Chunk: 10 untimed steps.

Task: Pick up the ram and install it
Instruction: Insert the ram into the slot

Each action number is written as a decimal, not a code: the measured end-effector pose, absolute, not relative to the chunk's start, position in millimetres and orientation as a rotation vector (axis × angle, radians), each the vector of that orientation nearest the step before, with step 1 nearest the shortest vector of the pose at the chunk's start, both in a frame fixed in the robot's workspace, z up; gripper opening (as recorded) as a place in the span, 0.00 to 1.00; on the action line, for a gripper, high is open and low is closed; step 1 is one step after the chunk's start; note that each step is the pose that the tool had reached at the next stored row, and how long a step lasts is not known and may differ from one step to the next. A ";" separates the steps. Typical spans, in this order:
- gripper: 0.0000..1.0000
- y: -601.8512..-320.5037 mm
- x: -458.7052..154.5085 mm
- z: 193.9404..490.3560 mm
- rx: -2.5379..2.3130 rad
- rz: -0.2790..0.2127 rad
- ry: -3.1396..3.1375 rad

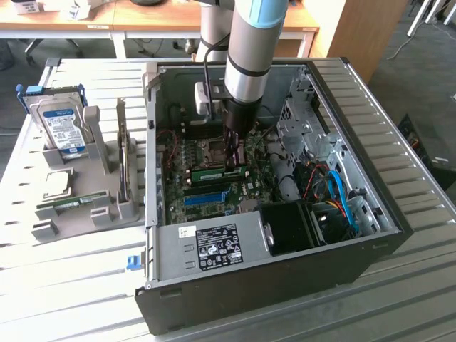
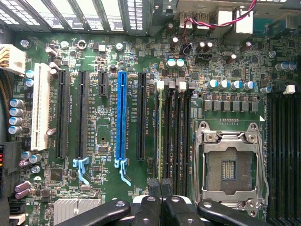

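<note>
The ram (image 1: 209,173) is a slim green stick standing on edge in a memory slot of the motherboard (image 1: 206,153), inside the open computer case (image 1: 285,281). In the wrist view the ram (image 2: 160,136) appears edge-on as a thin pale-green line between black slots, beside the empty processor socket (image 2: 229,167). My gripper (image 1: 234,162) reaches straight down into the case at the stick's end on the exterior view's right. Its two black fingertips (image 2: 153,182) are pressed together on the ram's top edge, so my gripper (image 2: 161,183) is shut on it.
On the exterior view's left a grey holder (image 1: 107,206) carries a hard drive (image 1: 60,125), a square silver chip (image 1: 55,182) and another green stick (image 1: 68,205). Inside the case are a power supply (image 1: 214,246), blue cables (image 1: 340,192), a drive cage (image 1: 303,132) and a blue expansion slot (image 2: 122,117).
</note>
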State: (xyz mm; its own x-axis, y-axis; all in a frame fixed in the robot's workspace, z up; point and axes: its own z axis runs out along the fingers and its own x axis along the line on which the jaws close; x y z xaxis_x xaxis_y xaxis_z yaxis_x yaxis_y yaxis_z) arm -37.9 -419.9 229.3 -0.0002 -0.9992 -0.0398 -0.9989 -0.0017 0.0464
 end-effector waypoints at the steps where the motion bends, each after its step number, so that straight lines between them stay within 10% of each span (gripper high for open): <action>1: 0.11 -420.0 -37.9 229.3 2.218 -0.096 -2.216; 10: 0.11 -420.0 -37.9 229.1 2.218 -0.096 -2.216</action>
